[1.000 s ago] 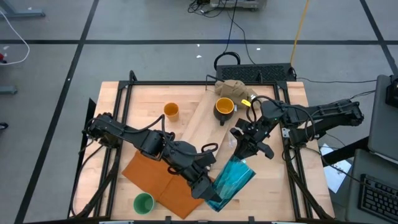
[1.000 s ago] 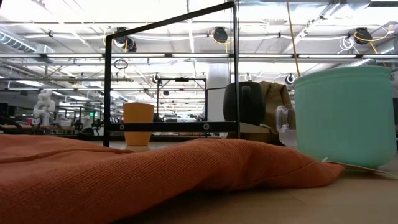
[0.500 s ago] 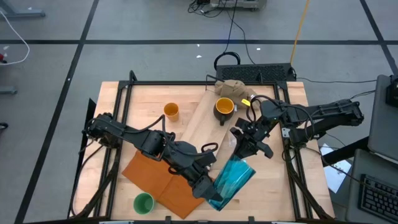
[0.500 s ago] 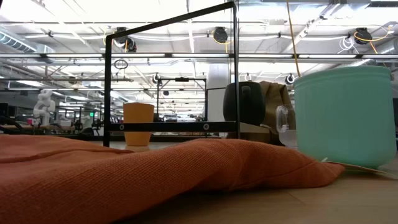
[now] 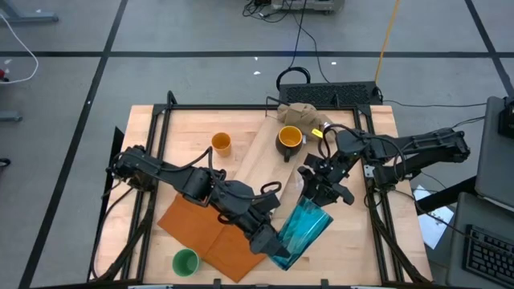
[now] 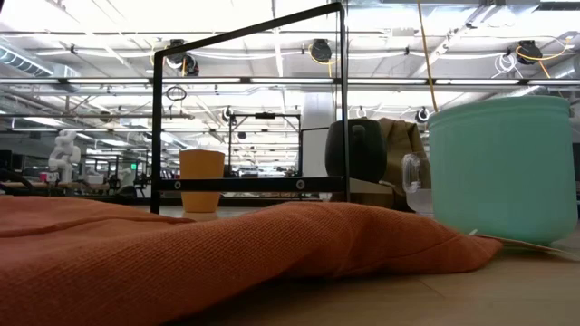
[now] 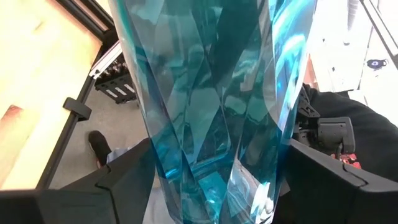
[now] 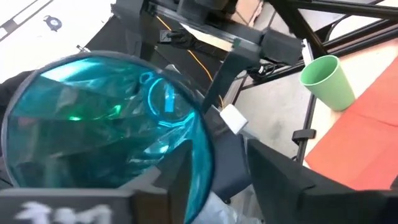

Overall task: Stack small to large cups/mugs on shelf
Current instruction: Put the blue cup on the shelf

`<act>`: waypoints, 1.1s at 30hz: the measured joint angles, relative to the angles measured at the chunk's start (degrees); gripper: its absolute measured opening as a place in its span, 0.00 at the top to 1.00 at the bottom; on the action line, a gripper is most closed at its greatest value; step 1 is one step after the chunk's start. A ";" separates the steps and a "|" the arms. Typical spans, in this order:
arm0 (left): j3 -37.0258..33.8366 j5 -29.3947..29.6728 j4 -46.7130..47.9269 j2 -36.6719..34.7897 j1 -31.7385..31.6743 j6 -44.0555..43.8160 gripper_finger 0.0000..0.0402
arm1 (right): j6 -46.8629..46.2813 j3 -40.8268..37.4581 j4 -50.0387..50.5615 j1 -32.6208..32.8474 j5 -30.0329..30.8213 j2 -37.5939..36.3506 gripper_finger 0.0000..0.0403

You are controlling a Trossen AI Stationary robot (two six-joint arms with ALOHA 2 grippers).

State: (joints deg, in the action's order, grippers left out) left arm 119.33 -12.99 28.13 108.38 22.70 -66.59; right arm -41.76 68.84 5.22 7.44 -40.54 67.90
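The tall teal tumbler (image 5: 302, 229) hangs slanted over the table's near right part, between both grippers. My left gripper (image 5: 271, 243) is shut on its base end. My right gripper (image 5: 319, 195) is open at its mouth; in the right wrist view the rim (image 8: 207, 158) stands between its fingers. The dark yellow-lined mug (image 5: 289, 140) stands on the pale wooden shelf (image 5: 261, 160). The orange cup (image 5: 221, 144) and green cup (image 5: 185, 262) stand on the table. The low view shows the light blue mug (image 6: 503, 167) and clear glass (image 6: 415, 184). My left gripper pinches the tumbler's lower body near the base (image 7: 211, 180) between its two fingers, one on each side, coming level from the table's left. The tumbler is lifted clear and slants up toward the far right. My right gripper straddles the tumbler's rim (image 8: 207, 158), one finger inside and one outside; I cannot tell whether either touches it.
An orange-brown sheet (image 5: 205, 233) lies on the near left of the table, under my left arm. A tan cloth lump (image 5: 301, 112) sits at the far edge behind the mug. A black frame (image 5: 241, 107) borders the table.
My left gripper has hardly moved with the tumbler's base, and the tumbler slants about as before, its mouth staying at my right gripper.
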 joint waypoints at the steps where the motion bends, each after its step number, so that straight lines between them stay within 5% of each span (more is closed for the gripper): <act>1: 0.00 0.00 0.08 0.00 0.00 -0.04 0.21 | -0.11 0.00 -0.08 0.00 -0.03 -0.16 0.59; 17: 0.00 1.86 0.29 0.00 0.15 0.61 0.22 | 2.61 0.00 11.56 -4.09 0.39 -8.24 0.55; 33: 0.00 8.51 8.78 -0.58 -3.22 12.27 0.20 | 2.39 -0.02 27.80 -5.64 9.59 -22.31 0.55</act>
State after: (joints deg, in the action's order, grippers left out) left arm 119.33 -4.48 36.91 107.80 19.48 -54.32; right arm -39.37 68.82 33.03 1.80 -30.95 45.59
